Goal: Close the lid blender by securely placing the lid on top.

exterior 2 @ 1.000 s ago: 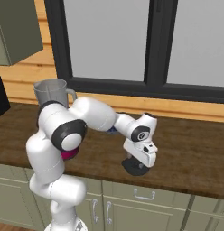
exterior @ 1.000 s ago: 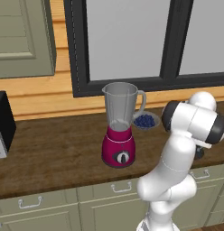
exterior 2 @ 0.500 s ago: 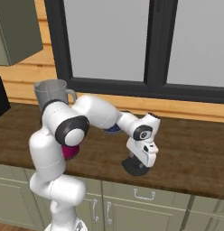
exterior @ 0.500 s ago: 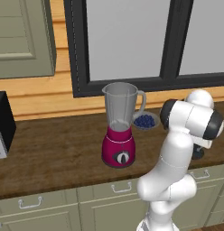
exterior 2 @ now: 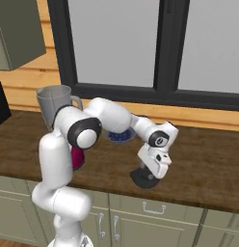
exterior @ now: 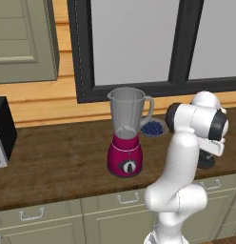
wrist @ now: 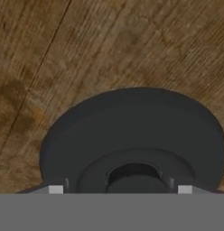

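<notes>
Since a second ago the hand has tilted over the lid (exterior 2: 141,177), and the wrist in the right base view now sits further to the right; the blender, bowl and counter have not moved.

Gripper (exterior 2: 149,176) points down at the lid. In the hand view the lid (wrist: 136,140) is very close below the camera: a dark round disc with a raised ring and a centre knob, flat on the wood grain. The two finger tips (wrist: 55,189) stand either side of the knob, apart, not pressed on it. Jaws part way spread; no grip seen on the lid.

Lid lies on the counter near the front edge, well to the right of the blender (exterior: 125,133), over the drawer fronts. In the left base view the lid (exterior: 206,163) shows as a dark patch behind the arm.

Blender upright on the counter, jar open at the top, handle to the right, magenta base with a dark dial facing front. Bowl of blueberries (exterior: 152,128) just behind and right of it, near the window sill.

No writing, brand or label legible on any item; the dial carries a small pale mark, too small to read.
</notes>
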Robot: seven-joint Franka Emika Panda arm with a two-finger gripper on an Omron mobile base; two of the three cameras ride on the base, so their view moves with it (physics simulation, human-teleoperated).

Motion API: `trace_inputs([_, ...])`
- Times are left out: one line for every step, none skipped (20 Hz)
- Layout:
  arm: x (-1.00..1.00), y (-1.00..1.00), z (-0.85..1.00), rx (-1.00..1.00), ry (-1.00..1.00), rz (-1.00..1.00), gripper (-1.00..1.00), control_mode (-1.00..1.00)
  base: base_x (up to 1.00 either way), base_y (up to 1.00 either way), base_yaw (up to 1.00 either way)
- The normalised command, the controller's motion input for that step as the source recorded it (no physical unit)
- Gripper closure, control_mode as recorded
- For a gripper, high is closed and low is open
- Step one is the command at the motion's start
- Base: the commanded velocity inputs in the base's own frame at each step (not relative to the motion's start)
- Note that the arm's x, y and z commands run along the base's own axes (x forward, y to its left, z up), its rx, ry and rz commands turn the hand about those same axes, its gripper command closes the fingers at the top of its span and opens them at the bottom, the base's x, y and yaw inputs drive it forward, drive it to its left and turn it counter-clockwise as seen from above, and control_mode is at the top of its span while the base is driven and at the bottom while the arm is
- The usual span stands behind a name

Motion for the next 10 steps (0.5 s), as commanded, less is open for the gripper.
trace_inputs([-0.42,0.21,-0.89,-0.07,-0.09,-0.16,1.00,-1.00,0.00,0.00,0.00])
trace_inputs([-0.61,0.28,-1.00,-0.10,-0.15,-0.17,1.00,-1.00,0.00,0.00,0.00])
trace_inputs([-0.82,0.41,-1.00,-0.13,-0.27,-0.17,1.00,-1.00,0.00,0.00,0.00])
trace_inputs([-0.95,0.55,-1.00,-0.19,-0.31,-0.14,1.00,-1.00,0.00,0.00,0.00])
trace_inputs([-0.91,0.66,-1.00,-0.24,-0.29,-0.11,1.00,-1.00,0.00,0.00,0.00])
trace_inputs([-0.91,0.74,-1.00,-0.29,-0.33,-0.09,1.00,-1.00,0.00,0.00,0.00])
trace_inputs([-1.00,0.69,-1.00,-0.29,-0.39,-0.08,1.00,-1.00,0.00,0.00,0.00])
trace_inputs([-0.97,0.69,-1.00,-0.31,-0.40,-0.08,1.00,-1.00,0.00,0.00,0.00])
trace_inputs([-0.67,0.69,-1.00,-0.31,-0.25,-0.08,1.00,-1.00,0.00,0.00,0.00])
trace_inputs([-0.51,0.66,-1.00,-0.33,-0.17,-0.08,1.00,-1.00,0.00,0.00,0.00])
